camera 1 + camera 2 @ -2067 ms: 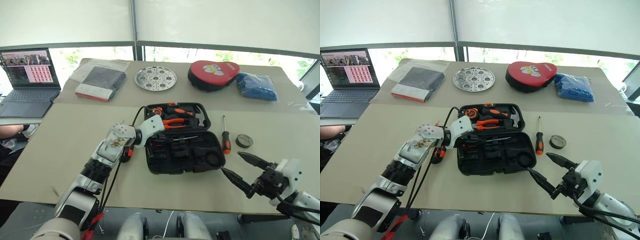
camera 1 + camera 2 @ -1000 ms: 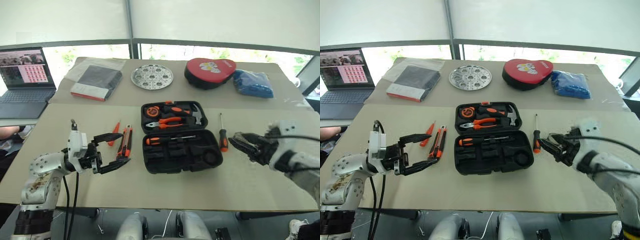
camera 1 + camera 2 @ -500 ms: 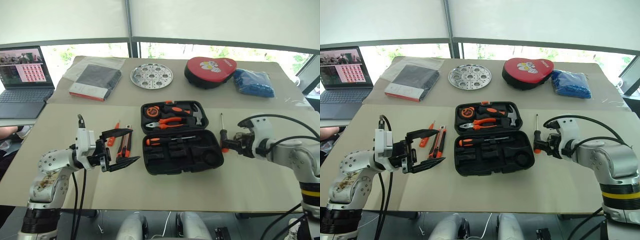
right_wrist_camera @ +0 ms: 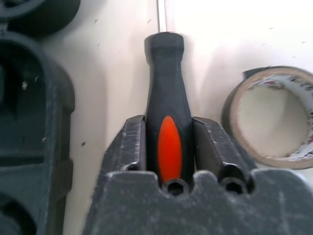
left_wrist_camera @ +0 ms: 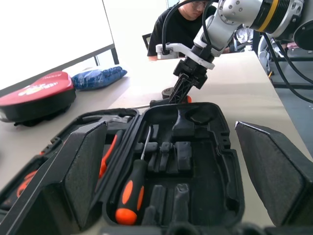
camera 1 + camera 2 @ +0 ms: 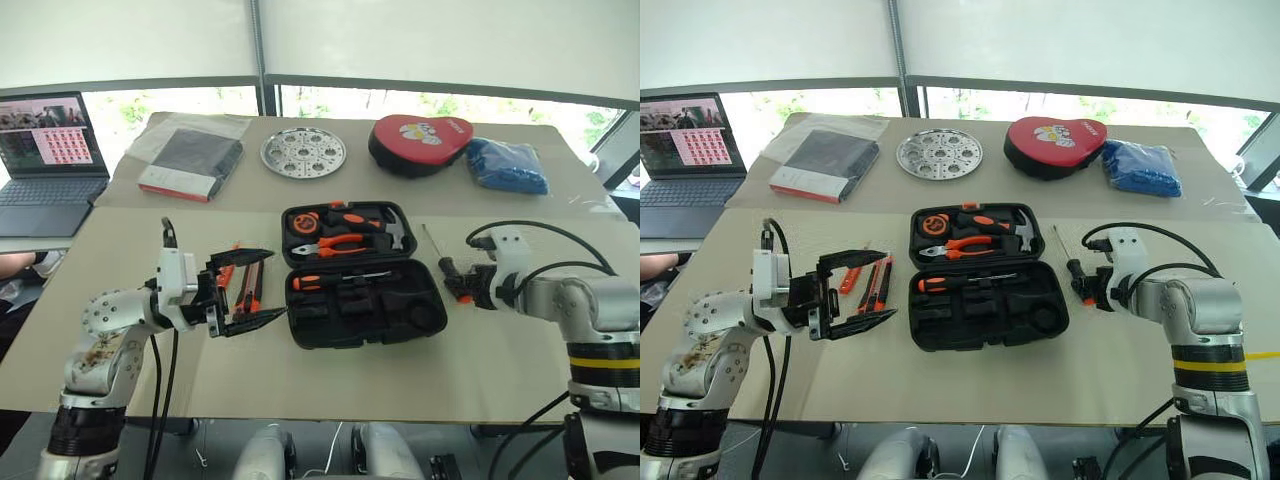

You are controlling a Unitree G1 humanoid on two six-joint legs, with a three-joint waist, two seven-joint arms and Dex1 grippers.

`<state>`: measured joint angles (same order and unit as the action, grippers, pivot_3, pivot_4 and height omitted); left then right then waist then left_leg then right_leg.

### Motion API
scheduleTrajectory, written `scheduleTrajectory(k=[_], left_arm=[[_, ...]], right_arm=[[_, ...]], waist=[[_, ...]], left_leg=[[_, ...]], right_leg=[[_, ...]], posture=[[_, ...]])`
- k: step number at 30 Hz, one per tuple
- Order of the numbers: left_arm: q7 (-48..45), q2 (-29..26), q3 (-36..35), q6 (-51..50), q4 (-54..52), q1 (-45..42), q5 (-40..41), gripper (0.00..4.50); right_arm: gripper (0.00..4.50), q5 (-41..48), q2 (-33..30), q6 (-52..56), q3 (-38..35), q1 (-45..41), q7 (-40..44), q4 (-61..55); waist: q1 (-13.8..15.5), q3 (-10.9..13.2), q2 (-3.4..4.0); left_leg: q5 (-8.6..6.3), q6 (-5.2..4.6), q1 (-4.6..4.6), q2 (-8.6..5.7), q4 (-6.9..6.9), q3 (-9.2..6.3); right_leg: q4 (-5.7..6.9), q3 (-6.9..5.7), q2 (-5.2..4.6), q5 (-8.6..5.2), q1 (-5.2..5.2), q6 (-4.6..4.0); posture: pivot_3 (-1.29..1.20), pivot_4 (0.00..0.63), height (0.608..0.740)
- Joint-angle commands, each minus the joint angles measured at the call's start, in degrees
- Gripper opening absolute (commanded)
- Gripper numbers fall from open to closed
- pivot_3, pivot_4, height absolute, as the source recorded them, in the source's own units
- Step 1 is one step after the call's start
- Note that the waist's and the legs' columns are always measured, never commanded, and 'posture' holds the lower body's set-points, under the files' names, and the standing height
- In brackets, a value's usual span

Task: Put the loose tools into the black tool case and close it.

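Observation:
The black tool case (image 6: 400, 320) lies open mid-table, one orange-black screwdriver (image 6: 325, 279) in its lower half. My right gripper (image 6: 468, 285) is shut on the handle of a second screwdriver (image 4: 167, 122) just right of the case, its shaft angled away over the table. A roll of black tape (image 4: 281, 115) lies right beside that handle. My left gripper (image 6: 275, 285) hangs open left of the case, pointing at it. Behind its fingers (image 5: 85, 176) lie the utility knife (image 6: 877, 283) and the slim tester pen (image 6: 847, 280) on the table.
Pliers, hammer and tape measure fill the case's lid (image 6: 345, 230). Along the far edge sit a laptop (image 6: 50, 140), a dark book (image 6: 195, 160), a perforated metal disc (image 6: 303, 152), a red-topped pouch (image 6: 420, 140) and a blue bag (image 6: 510, 165). A person (image 5: 181, 24) sits beyond the right side.
My right gripper came in over the table to the screwdriver and closed on its handle; the shaft has swung. My left arm pulled back from over the case to its left.

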<state>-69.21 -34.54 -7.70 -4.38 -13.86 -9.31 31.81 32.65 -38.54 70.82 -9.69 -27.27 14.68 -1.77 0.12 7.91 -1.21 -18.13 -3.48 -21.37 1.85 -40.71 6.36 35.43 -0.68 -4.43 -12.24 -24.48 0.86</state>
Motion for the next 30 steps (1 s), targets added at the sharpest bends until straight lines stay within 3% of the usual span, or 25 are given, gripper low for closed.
scheduleTrajectory(k=[1,4,6,9,15,19,22,30], left_arm=[[0.43,-0.37,-0.63,-1.45,-1.74,-0.53,2.9,4.5],[1.11,-0.42,-1.03,-3.02,-3.97,0.25,4.68,4.5],[0.61,-1.05,-1.11,-3.45,-5.0,1.45,5.24,4.5],[0.23,-1.73,-1.8,-2.87,-4.84,4.22,4.85,4.5],[0.65,-2.16,-3.59,-0.12,-1.2,11.52,2.03,4.5],[0.62,-3.09,-4.25,1.17,-3.23,15.03,0.88,4.5],[2.37,-2.93,-4.49,0.28,-4.96,15.75,1.52,4.5],[3.94,-2.95,-3.99,-0.14,-6.79,16.65,1.37,4.5]], right_arm=[[1.02,-0.63,-1.75,-7.2,-4.77,0.86,2.51,-7.57],[1.02,-0.87,-5.24,-12.21,-4.39,1.52,8.14,-11.74],[1.02,-1.88,-8.69,-20.29,-1.19,1.34,17.15,-13.48],[1.02,-8.54,-13.43,-42.52,8.3,-0.3,36.59,-12.69],[1.02,-25.43,-10.53,-69.07,28.69,-12.91,56.89,3.88],[1.02,-32.42,-8.71,-81.02,33.6,-18.0,61.48,15.39],[1.02,-34.43,-8.31,-82.35,34.23,-19.28,63.18,20.05],[1.02,-33.82,-5.25,-78.21,32.57,-19.72,63.67,23.75]], waist=[[-0.07,0.0,0.0],[-0.16,0.01,0.02],[-0.23,0.02,0.03],[-0.72,0.02,0.03],[-1.41,0.06,0.04],[-0.51,0.15,0.08],[0.44,0.16,0.09],[0.0,0.15,0.09]], left_leg=[[0.01,0.02,-0.03,0.01,0.02,0.0],[0.21,0.36,-0.13,0.01,0.03,-0.01],[0.21,0.36,-0.3,0.0,0.03,0.0],[0.19,0.33,-0.37,0.0,0.04,0.01],[0.0,-0.01,-0.17,0.05,0.05,0.16],[0.19,0.32,-0.25,0.02,0.04,0.16],[0.25,0.42,-0.68,-0.01,-0.07,0.14],[0.28,0.47,-0.59,0.06,-0.08,0.18]], right_leg=[[-0.01,-0.01,0.01,0.0,-0.03,0.0],[-0.01,-0.02,0.0,0.0,-0.14,0.03],[-0.1,-0.01,0.0,0.06,-0.25,0.12],[-0.24,0.01,0.03,0.11,-0.32,0.2],[-0.23,0.05,0.04,0.15,-0.29,0.13],[-0.21,-0.02,0.0,0.15,-0.37,0.11],[-0.18,-0.07,-0.06,0.16,-0.67,0.1],[-0.12,-0.08,-0.05,0.17,-0.63,0.09]], posture=[[0.0,0.15,0.74],[0.0,0.15,0.74],[0.0,0.15,0.74],[0.0,0.15,0.74],[0.0,0.15,0.74],[0.0,0.15,0.74],[0.0,0.15,0.74],[0.0,0.15,0.74]])
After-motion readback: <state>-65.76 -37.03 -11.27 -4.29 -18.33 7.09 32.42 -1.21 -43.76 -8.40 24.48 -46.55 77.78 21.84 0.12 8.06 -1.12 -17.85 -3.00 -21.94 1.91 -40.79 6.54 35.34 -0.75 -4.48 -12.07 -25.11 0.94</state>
